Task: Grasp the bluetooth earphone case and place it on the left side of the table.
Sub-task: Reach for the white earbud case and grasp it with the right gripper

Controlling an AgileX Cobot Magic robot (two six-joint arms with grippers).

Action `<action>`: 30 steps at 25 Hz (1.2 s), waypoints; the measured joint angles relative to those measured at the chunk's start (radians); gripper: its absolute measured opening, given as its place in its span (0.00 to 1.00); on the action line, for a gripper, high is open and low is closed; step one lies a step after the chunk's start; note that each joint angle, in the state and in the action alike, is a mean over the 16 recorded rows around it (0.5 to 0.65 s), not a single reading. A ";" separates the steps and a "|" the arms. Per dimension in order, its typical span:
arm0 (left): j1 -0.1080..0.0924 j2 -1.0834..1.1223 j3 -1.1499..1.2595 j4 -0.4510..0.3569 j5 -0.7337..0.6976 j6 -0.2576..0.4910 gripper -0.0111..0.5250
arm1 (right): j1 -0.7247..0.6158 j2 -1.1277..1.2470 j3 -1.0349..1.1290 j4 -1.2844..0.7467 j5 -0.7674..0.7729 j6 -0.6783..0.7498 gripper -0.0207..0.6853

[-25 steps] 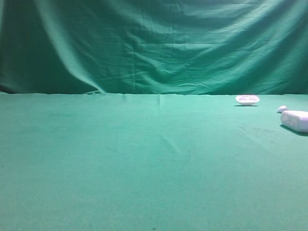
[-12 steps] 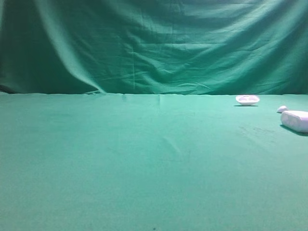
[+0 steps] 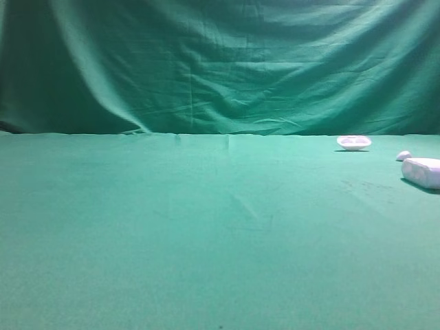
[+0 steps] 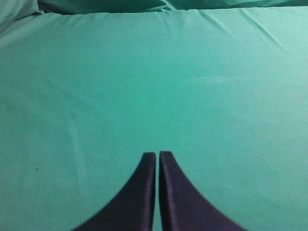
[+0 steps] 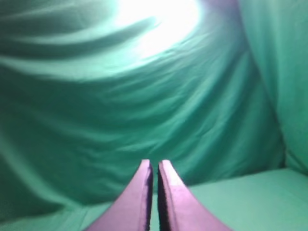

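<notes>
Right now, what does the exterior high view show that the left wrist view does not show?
Only the exterior high view shows the white earphone case at the far right of the table, a small white lump just behind it, and a shallow white dish farther back. Only the left wrist view shows the left end effector, shut and holding nothing. Both show the green cloth and the backdrop.

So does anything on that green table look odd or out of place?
Nothing looks spilled or broken. The white case lies on its side at the far right edge, partly cut off from view, with a small lump and a shallow dish nearby.
</notes>
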 joint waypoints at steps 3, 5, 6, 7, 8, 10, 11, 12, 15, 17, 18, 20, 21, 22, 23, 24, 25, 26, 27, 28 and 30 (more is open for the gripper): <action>0.000 0.000 0.000 0.000 0.000 0.000 0.02 | 0.000 0.114 -0.088 -0.015 0.130 -0.010 0.03; 0.000 0.000 0.000 0.000 0.000 0.000 0.02 | 0.000 0.200 -0.142 -0.025 0.211 -0.018 0.03; 0.000 0.000 0.000 0.000 0.000 0.000 0.02 | 0.000 0.244 -0.167 -0.031 0.246 -0.022 0.03; 0.000 0.000 0.000 0.000 0.000 0.000 0.02 | 0.000 0.286 -0.186 -0.036 0.274 -0.026 0.03; 0.000 0.000 0.000 0.000 0.000 0.000 0.02 | 0.000 0.328 -0.204 -0.041 0.300 -0.029 0.03; 0.000 0.000 0.000 0.000 0.000 0.000 0.02 | 0.004 0.409 -0.238 -0.052 0.340 -0.036 0.03; 0.000 0.000 0.000 0.000 0.000 0.000 0.02 | 0.009 0.449 -0.255 -0.058 0.354 -0.039 0.03; 0.000 0.000 0.000 0.000 0.000 0.000 0.02 | 0.015 0.487 -0.271 -0.064 0.367 -0.039 0.03; 0.000 0.000 0.000 0.000 0.000 0.000 0.02 | 0.042 0.600 -0.325 -0.093 0.402 -0.020 0.03; 0.000 0.000 0.000 0.000 0.000 0.000 0.02 | 0.065 0.678 -0.365 -0.131 0.427 0.013 0.03; 0.000 0.000 0.000 0.000 0.000 0.000 0.02 | 0.076 0.719 -0.387 -0.154 0.440 0.034 0.03; 0.000 0.000 0.000 0.000 0.000 0.000 0.02 | 0.100 0.803 -0.431 -0.207 0.465 0.081 0.04; 0.000 0.000 0.000 0.000 0.000 0.000 0.02 | 0.111 0.845 -0.452 -0.235 0.474 0.106 0.05; 0.000 0.000 0.000 0.000 0.000 0.000 0.02 | 0.123 0.888 -0.471 -0.263 0.481 0.131 0.07; 0.000 0.000 0.000 0.000 0.000 0.000 0.02 | 0.135 0.930 -0.490 -0.292 0.485 0.156 0.10; 0.000 0.000 0.000 0.000 0.000 0.000 0.02 | 0.146 0.972 -0.506 -0.321 0.486 0.181 0.13; 0.000 0.000 0.000 0.000 0.000 0.000 0.02 | 0.157 1.012 -0.520 -0.350 0.484 0.207 0.17; 0.000 0.000 0.000 0.000 0.000 0.000 0.02 | 0.166 1.051 -0.532 -0.378 0.479 0.232 0.22; 0.000 0.000 0.000 0.000 0.000 0.000 0.02 | 0.173 1.089 -0.543 -0.405 0.472 0.257 0.27; 0.000 0.000 0.000 0.000 0.000 0.000 0.02 | 0.178 1.125 -0.552 -0.431 0.464 0.282 0.33; 0.000 0.000 0.000 0.000 0.000 0.000 0.02 | 0.185 1.192 -0.565 -0.473 0.444 0.323 0.44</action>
